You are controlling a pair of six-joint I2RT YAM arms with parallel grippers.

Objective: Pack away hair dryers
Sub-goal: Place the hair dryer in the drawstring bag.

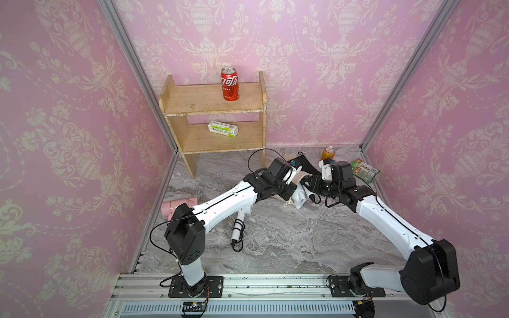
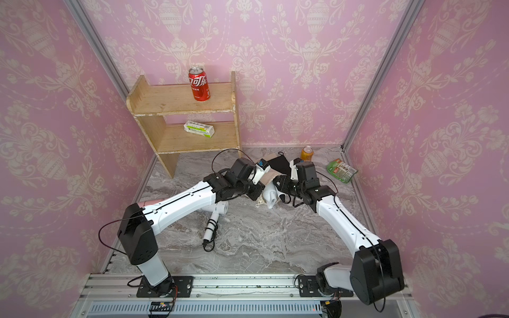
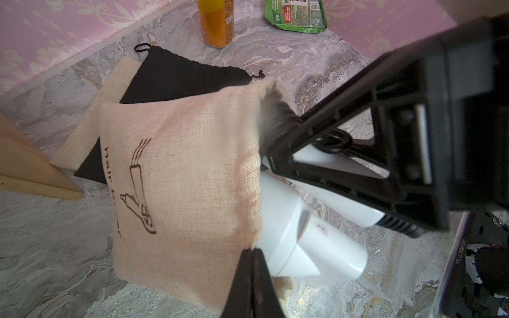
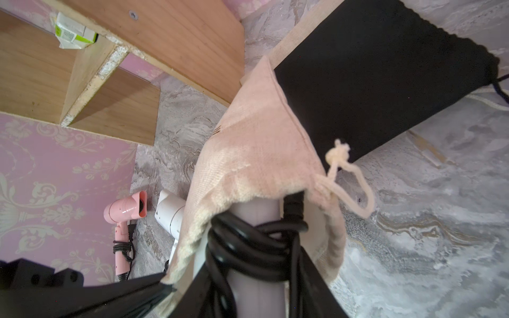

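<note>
The left gripper (image 3: 250,260) has its fingers pressed flat together, pinching the mouth edge of a beige woven drawstring pouch (image 3: 187,179). The pouch is printed in brown with a dryer drawing and lettering that reads "Hair D" before a fold swallows the rest.

The right gripper (image 4: 248,278) faces it, with its jaws partly apart and clamped on the cord-wrapped handle of a white plastic hair dryer (image 3: 292,239). That handle enters the pouch mouth, while the short barrel sticks out just beside the left fingertips. How deep the dryer sits cannot be seen, because the cloth hides it. In both top views the arms cover most of this dryer (image 1: 298,198) (image 2: 270,196).

Beyond the held pouch, a flat black fabric pouch (image 3: 176,79) lies on another flat beige pouch (image 3: 91,118), and any print on them is hidden.

Well behind the left gripper, near its arm's base, lie a pale pink hair dryer (image 4: 125,210) and a second white hair dryer (image 4: 170,214). Its barrel is hidden under the arm in a top view (image 1: 237,225).

Past the right gripper stands an orange drinks can (image 3: 216,22) beside a green snack packet (image 3: 296,15) whose text is too small to read.

On the wooden shelf unit (image 1: 192,99), a red cola can (image 1: 229,84) carries white Chinese characters. The label on the green-and-white carton (image 1: 223,128) below it is illegible.
</note>
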